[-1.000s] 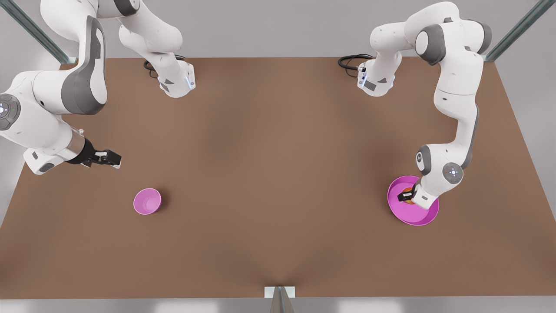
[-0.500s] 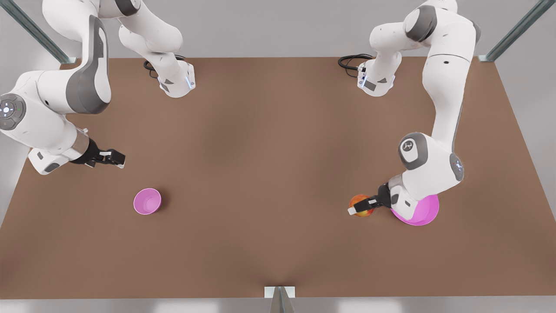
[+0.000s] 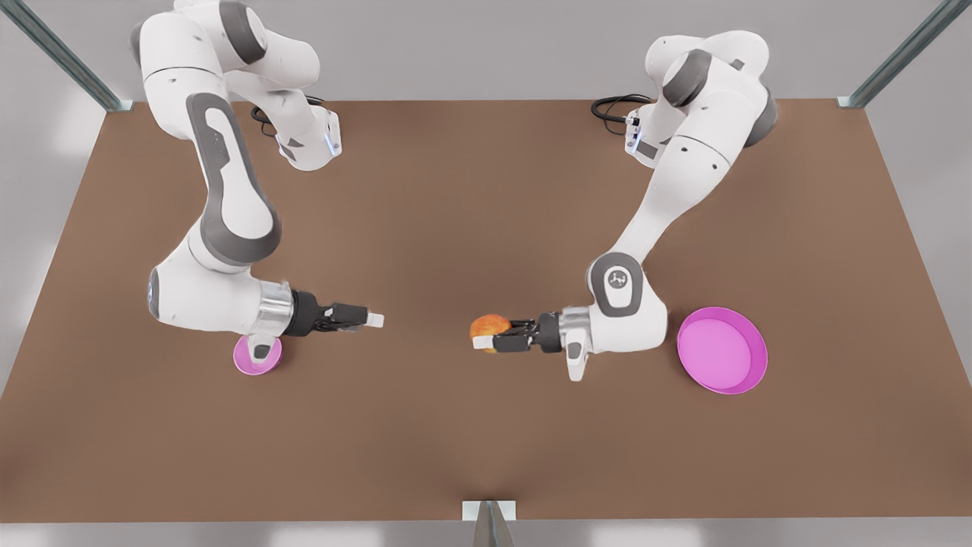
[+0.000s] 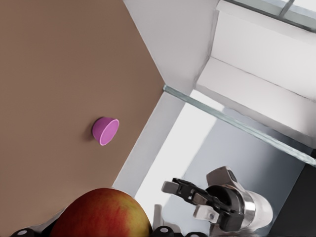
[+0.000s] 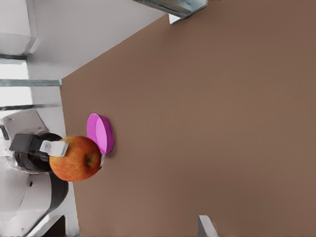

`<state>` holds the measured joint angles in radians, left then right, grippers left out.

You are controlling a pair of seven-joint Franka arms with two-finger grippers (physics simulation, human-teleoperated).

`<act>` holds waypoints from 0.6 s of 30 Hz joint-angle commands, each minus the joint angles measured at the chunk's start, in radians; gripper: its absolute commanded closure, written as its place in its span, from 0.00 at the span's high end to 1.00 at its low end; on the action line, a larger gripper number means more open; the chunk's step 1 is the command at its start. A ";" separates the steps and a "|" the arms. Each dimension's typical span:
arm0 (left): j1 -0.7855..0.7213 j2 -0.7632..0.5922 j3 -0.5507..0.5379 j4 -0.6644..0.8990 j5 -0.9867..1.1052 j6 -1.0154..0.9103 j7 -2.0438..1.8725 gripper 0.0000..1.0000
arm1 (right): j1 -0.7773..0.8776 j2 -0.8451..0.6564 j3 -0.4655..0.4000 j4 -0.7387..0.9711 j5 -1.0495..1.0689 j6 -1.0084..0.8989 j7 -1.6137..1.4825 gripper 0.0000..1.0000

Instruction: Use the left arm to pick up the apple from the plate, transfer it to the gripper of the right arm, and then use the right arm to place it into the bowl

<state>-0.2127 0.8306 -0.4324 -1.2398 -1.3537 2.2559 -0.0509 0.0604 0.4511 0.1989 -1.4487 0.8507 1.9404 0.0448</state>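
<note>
The red and yellow apple (image 3: 490, 327) hangs above the table's middle, with my left gripper (image 3: 486, 342) shut on it; the left wrist view has the apple (image 4: 101, 215) close up. In the right wrist view the apple (image 5: 76, 158) sits between the left gripper's white pads (image 5: 54, 147). The plate (image 3: 748, 365) lies bare behind the left arm, on the front view's right. My right gripper (image 3: 372, 319) stands open on the front view's left, facing the apple across a gap, and appears as the right gripper (image 4: 182, 200) in the left wrist view. The right wrist partly covers the bowl (image 3: 244, 358).
The brown table (image 3: 486, 441) spreads wide around both arms. Both arm bases (image 3: 307, 144) and black cables sit along the far edge. A metal post (image 3: 490, 524) rises at the middle of the near edge. The bowl (image 4: 104, 131) stands near a table edge.
My left gripper lifted the apple off the plate and carried it toward the table's middle. The right arm swung in from the front view's left, its wrist now over the bowl.
</note>
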 commanded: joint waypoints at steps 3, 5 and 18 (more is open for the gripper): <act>-0.034 0.170 -0.101 0.169 -0.194 0.053 1.207 0.67 | -0.030 0.031 0.002 -0.107 0.387 0.163 -0.557 1.00; -0.034 0.196 -0.134 0.183 -0.197 0.053 1.280 0.67 | -0.039 0.058 0.002 -0.111 0.444 0.163 -0.658 1.00; -0.106 0.300 -0.216 0.283 -0.231 0.125 1.841 0.67 | -0.139 0.038 0.019 -0.277 0.564 -0.057 -0.964 1.00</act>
<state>-0.3172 1.1321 -0.6485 -0.9583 -1.5745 2.3542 0.8963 -0.0665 0.5022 0.2128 -1.7000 1.4040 2.0162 -0.4410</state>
